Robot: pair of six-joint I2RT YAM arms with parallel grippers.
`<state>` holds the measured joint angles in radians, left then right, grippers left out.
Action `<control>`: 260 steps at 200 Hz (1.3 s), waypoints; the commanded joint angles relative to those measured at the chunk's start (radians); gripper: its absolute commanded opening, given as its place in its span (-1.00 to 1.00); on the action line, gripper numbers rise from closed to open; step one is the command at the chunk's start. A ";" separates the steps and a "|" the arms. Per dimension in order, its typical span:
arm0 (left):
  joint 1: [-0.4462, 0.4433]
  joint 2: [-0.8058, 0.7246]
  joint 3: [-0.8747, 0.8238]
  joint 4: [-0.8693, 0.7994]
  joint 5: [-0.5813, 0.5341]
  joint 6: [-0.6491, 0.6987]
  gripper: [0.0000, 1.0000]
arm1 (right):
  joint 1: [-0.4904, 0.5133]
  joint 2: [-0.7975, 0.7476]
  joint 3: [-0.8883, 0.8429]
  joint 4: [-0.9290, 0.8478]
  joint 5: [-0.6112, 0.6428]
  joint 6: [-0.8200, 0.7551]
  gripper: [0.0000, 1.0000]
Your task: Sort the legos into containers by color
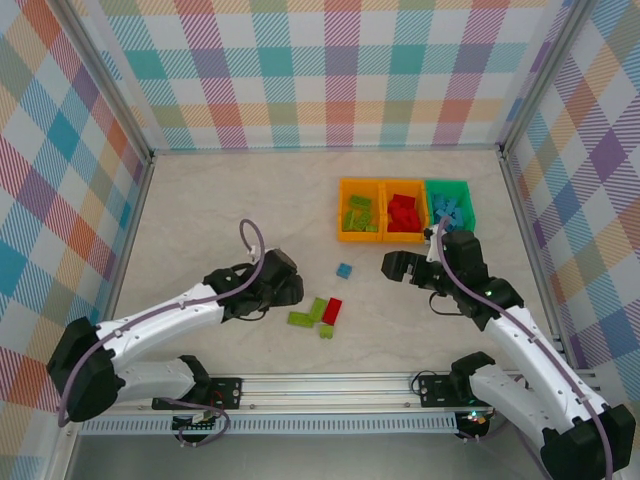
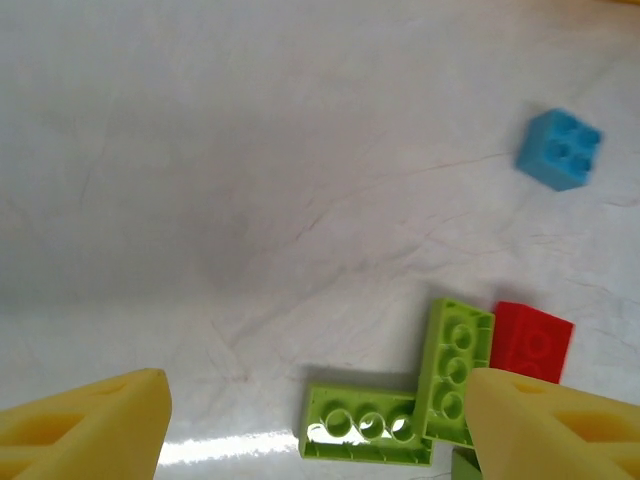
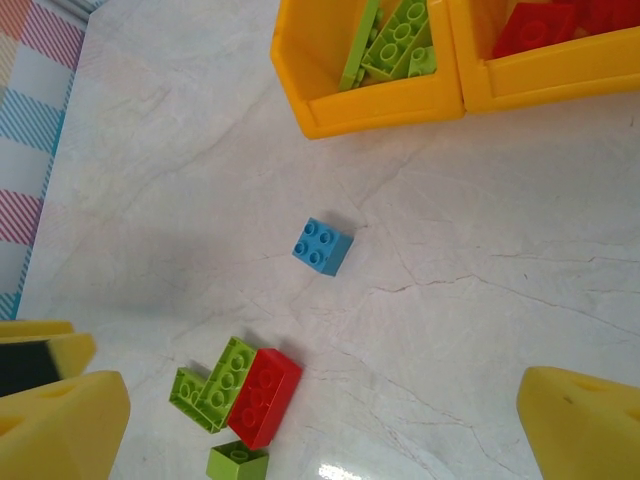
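Loose legos lie mid-table: a light blue one (image 1: 343,271) (image 3: 322,245), a red one (image 1: 332,310) (image 3: 263,396), two lime green ones in an L, hollow side up (image 1: 308,313) (image 2: 365,425), and a small green one (image 1: 326,331) (image 3: 237,462). The containers stand behind them: an orange bin (image 1: 342,210) with green bricks, an orange bin (image 1: 404,184) with red ones, a green bin (image 1: 448,184) with blue ones. My left gripper (image 1: 288,288) (image 2: 315,400) is open, above the table, a little behind and to the left of the green L. My right gripper (image 1: 393,266) (image 3: 320,400) hangs open and empty before the bins.
Checked walls close in the table on three sides, and a metal rail (image 1: 330,385) runs along the near edge. Bare tabletop (image 1: 220,200) stretches to the left of the bins and behind my left arm.
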<state>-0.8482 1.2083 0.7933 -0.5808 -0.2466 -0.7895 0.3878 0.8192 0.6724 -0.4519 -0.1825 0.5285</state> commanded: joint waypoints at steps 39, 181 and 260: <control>0.049 0.228 0.018 -0.017 0.182 -0.361 0.26 | 0.011 -0.073 -0.017 -0.021 -0.007 0.015 0.99; 0.040 0.246 -0.079 0.093 0.209 -0.088 -0.39 | 0.011 -0.057 -0.040 0.001 -0.012 0.015 0.99; -0.043 0.028 -0.136 0.138 0.309 0.452 0.08 | 0.011 -0.035 -0.043 0.030 -0.025 0.021 0.99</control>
<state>-0.8745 1.2873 0.6636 -0.4141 0.0116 -0.6090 0.3935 0.7868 0.6384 -0.4568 -0.1883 0.5396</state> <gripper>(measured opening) 0.527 0.996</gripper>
